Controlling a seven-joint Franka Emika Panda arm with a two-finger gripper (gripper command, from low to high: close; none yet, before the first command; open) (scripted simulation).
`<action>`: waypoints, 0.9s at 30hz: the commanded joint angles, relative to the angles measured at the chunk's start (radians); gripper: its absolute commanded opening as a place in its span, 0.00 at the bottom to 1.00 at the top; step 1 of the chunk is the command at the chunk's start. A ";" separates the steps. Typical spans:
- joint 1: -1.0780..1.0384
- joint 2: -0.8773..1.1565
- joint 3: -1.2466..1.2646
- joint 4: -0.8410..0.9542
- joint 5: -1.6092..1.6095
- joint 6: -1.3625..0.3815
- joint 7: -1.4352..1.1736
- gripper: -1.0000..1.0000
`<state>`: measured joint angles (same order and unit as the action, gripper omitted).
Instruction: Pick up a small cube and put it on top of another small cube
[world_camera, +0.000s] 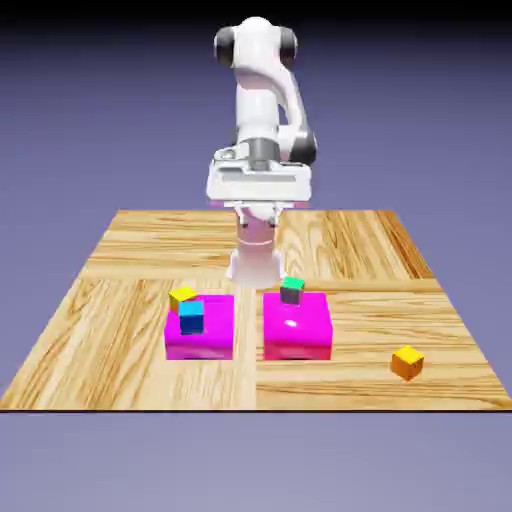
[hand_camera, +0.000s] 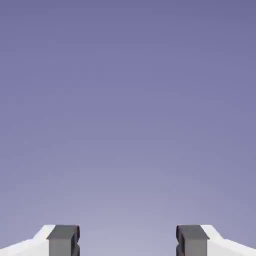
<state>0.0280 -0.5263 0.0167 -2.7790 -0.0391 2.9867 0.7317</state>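
On the wooden table (world_camera: 130, 260), the small orange cube (world_camera: 407, 362) is judged light and rigid, best gripped across opposite flat sides by the open, empty end effector (hand_camera: 128, 242).

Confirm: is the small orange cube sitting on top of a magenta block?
No, the small orange cube rests alone on the wooden table, off toward the exterior view's right of both magenta blocks.
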 joint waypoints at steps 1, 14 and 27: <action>0.013 0.036 0.014 0.026 -0.032 -0.042 -0.008 0.50; 0.185 0.507 0.194 0.360 -0.454 -0.584 -0.108 0.50; 0.357 0.979 0.374 0.694 -0.876 -1.126 -0.208 0.50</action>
<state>0.3851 0.4522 0.3912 -2.0846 -0.9147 1.8610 0.5241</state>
